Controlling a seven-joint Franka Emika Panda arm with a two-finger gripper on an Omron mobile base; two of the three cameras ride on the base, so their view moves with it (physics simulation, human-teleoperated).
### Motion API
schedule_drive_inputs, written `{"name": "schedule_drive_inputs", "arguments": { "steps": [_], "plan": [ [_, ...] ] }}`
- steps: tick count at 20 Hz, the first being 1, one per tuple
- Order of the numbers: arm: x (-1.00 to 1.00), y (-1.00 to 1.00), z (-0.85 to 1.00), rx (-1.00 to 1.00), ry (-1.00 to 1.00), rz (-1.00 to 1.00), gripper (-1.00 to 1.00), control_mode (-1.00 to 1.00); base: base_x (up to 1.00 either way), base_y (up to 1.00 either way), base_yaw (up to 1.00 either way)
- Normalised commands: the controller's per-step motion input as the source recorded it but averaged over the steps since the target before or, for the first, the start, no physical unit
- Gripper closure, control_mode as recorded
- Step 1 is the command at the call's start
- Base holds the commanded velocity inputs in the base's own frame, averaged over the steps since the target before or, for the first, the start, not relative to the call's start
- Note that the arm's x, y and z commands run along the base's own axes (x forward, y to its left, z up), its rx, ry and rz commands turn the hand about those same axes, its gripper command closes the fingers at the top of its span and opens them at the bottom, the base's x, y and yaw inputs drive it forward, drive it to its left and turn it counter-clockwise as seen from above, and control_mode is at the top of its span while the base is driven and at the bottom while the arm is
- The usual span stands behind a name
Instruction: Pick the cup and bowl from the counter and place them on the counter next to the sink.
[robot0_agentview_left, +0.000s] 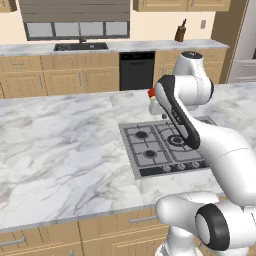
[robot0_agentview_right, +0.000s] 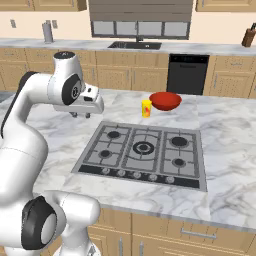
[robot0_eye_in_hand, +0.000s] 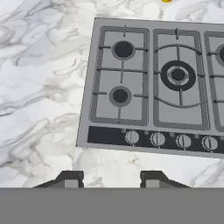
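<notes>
The small yellow cup (robot0_agentview_right: 146, 108) stands on the white marble island counter (robot0_agentview_right: 55, 137), just behind the stovetop. Beside it on the right sits the wide red bowl (robot0_agentview_right: 165, 100). A sliver of yellow cup (robot0_eye_in_hand: 166, 1) shows at the top edge of the hand view. A bit of red (robot0_agentview_left: 151, 92) peeks out from behind the arm. My gripper (robot0_agentview_right: 81, 115) hangs above the counter left of the stovetop, well to the left of the cup. Its jaws (robot0_eye_in_hand: 111, 179) stand open with nothing between them. The dark sink (robot0_agentview_right: 135, 45) with its tap lies in the back counter.
A grey gas stovetop (robot0_agentview_right: 142, 150) with black burners and a row of knobs lies between me and the cup. A black dishwasher front (robot0_agentview_right: 187, 74) sits under the back counter. A knife block (robot0_agentview_right: 248, 36) stands at the back right, a metal canister (robot0_agentview_right: 48, 32) at the back left.
</notes>
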Motion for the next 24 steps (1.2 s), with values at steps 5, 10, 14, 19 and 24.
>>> {"name": "schedule_drive_inputs", "arguments": {
  "steps": [5, 10, 14, 19, 24],
  "plan": [
    [-0.25, 0.0, 0.0, 0.0, 0.0, 0.0, -1.0, -1.0, 0.0, 0.0, 0.0],
    [-0.02, 0.0, 0.0, 0.0, 0.0, 0.0, -1.0, 1.0, 0.0, 0.0, 0.0],
    [0.0, 0.0, 0.0, 0.0, 0.0, 0.0, -1.0, 1.0, -0.47, -0.13, 0.0],
    [0.0, 0.0, 0.0, 0.0, 0.0, 0.0, -1.0, 1.0, -0.81, -0.61, -0.06],
    [0.0, 0.0, 0.0, 0.0, 0.0, 0.0, -1.0, 1.0, -0.27, -0.75, -0.04]
  ]
}}
